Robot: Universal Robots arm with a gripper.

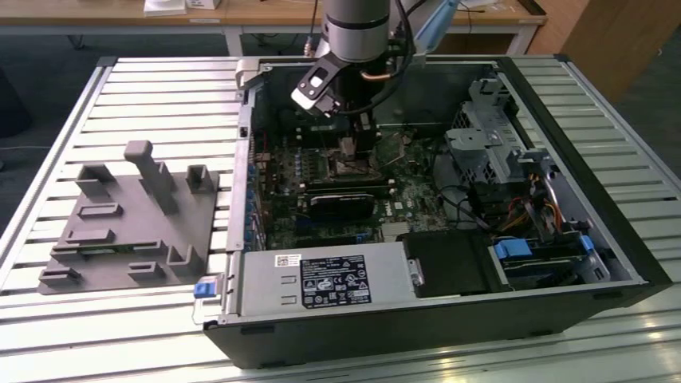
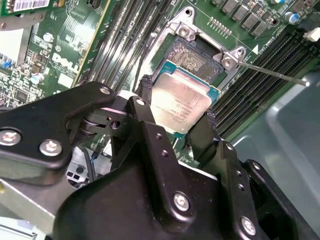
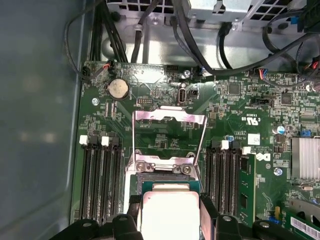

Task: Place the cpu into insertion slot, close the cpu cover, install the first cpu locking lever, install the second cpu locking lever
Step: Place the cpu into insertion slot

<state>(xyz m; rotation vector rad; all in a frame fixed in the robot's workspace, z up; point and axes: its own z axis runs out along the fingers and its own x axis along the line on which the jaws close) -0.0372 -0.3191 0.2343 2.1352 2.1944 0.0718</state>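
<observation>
Cpu sat clamped between the two black fingers of the gripper, which pinched it by opposite edges, the ones facing the banks of memory slots. It lay flat or nearly so, metal top turned up towards the wrist cameras. Being close to square, it showed us no clear long axis; its edges ran in line with the rim of the insertion slot. Its top was pale silvery-grey with faint print, and a thin green border showed round the plate. In both wrist views it hung over the near part of the dark socket, the far part uncovered; we could not tell whether it touched. Beyond the socket, in the first wrist view, the cpu cover stood swung open on its hinge. A thin locking lever stuck out sideways from one socket corner. Around all this lay the green motherboard, inside the open computer case.
</observation>
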